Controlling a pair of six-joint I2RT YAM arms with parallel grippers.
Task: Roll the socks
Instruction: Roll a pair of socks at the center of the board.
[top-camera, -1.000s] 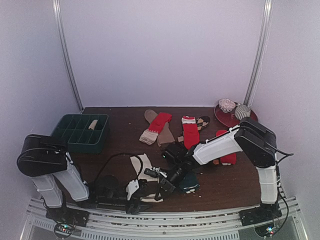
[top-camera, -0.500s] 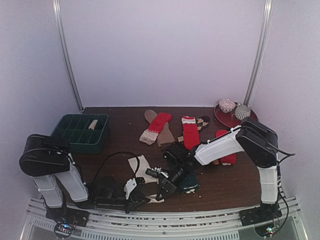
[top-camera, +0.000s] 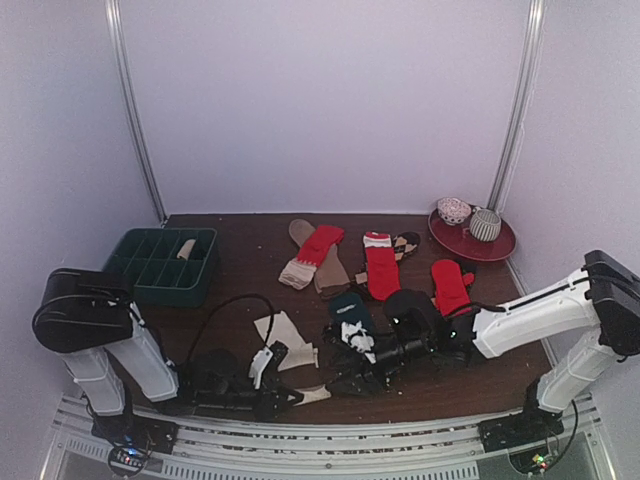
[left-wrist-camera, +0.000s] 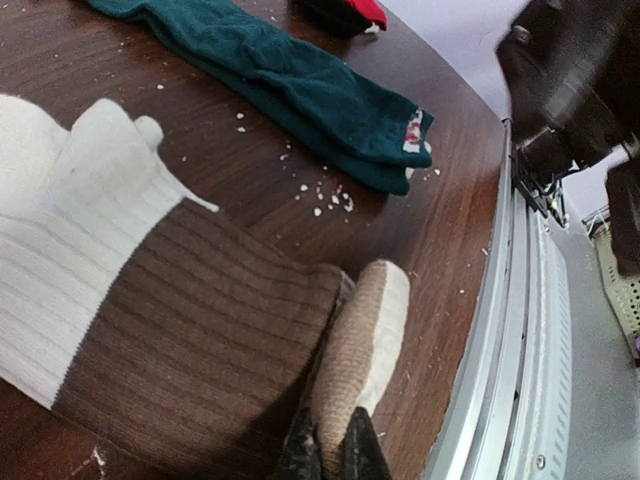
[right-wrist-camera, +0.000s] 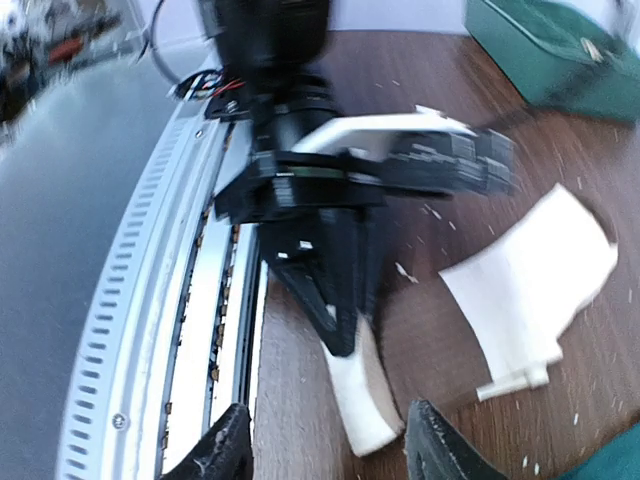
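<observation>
The ribbed cream sock with the broad brown band (left-wrist-camera: 180, 330) is lying flat on the dark wooden table (left-wrist-camera: 440, 240), close to the near edge. I am pinching its tan-and-cream end in my left pincer (left-wrist-camera: 330, 452), which is clamped tight on that tip. The tip is curling up a little off the wood.

From that grip the sock's long axis is running away from the metal rail (left-wrist-camera: 515, 330) toward the middle of the table, slanting slightly to my left, with the brown band first and the cream part beyond it. So the whole length is lying ahead of my left pincer, not beside it. I am judging that any roll has to travel that way, end over body.

My right pincer (right-wrist-camera: 330, 432) is hanging just to the right of the pinched end. Its fingers are parted with nothing between them, and they are pointing straight at the tip. My left arm is the nearer one, being already on the fabric.

The dark teal sock (left-wrist-camera: 300, 90) is lying farther in and clear of the cream one.
</observation>
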